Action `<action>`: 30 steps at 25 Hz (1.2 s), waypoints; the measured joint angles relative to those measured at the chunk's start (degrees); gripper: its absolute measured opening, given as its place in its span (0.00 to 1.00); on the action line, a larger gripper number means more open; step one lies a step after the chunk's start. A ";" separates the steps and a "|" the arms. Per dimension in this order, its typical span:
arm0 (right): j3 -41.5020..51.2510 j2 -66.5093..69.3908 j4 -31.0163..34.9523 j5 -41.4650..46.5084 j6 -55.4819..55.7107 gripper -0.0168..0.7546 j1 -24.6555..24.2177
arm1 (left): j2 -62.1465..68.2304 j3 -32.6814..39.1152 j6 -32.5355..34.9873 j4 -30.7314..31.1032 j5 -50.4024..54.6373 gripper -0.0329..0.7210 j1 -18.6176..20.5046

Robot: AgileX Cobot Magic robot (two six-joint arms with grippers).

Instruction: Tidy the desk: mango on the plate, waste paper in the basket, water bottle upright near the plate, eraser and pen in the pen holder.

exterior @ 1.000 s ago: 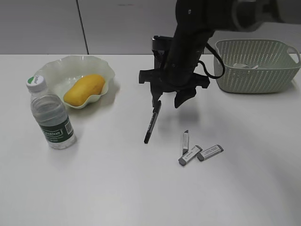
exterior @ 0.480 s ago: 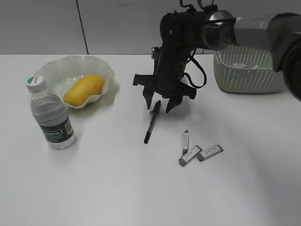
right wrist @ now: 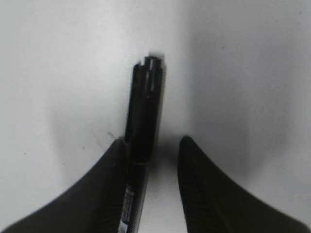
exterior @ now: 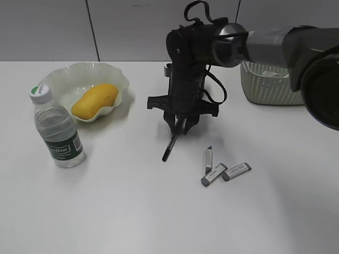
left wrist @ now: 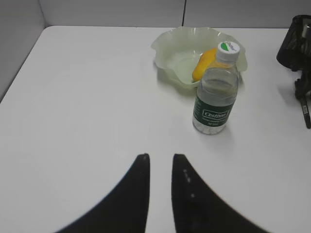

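the right claw (exterior: 180, 126) stands over the pen (exterior: 170, 144) on the counter (exterior: 132, 206), jaws spread around its far end, one finger (right wrist: 104, 194) touching it.

Robot lab setup, plain white desk (exterior: 159, 211), bare grey panel wall (exterior: 47, 26)

Exterior view: chest height, front of desk (exterior: 106, 211), slanted down toward the back wall, takes in the whole layout. Left wrist view: raised, looking across the desk from its left side, mid-range; shares water bottle (left wrist: 215, 87), plate (left wrist: 167, 48) and mango (left wrist: 204, 63) with exterior. Right wrist view: very close, straight down on the pen (right wrist: 143, 126), which exterior also shows.
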 joint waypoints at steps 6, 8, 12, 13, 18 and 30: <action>-1.19 0.29 -4.32 3.64 0.05 0.17 0.33 | 0.00 0.00 0.00 0.00 0.00 0.20 0.00; -1.31 0.11 -6.25 2.73 -0.01 0.16 0.40 | 0.00 0.00 0.00 0.00 0.00 0.20 0.00; -1.31 -3.93 -17.17 -0.57 -0.01 0.16 1.85 | 0.00 0.00 0.00 0.00 0.00 0.20 0.00; -1.17 -6.05 -20.35 -1.58 0.36 0.16 2.35 | 0.00 0.00 0.00 0.00 0.00 0.19 0.00; 3.76 -17.25 -27.25 -11.83 2.11 0.16 2.80 | 0.00 0.00 0.00 0.00 0.00 0.19 0.00; 23.05 -26.26 -61.69 -46.74 24.00 0.16 -1.56 | -0.04 0.00 0.00 0.00 0.00 0.19 0.00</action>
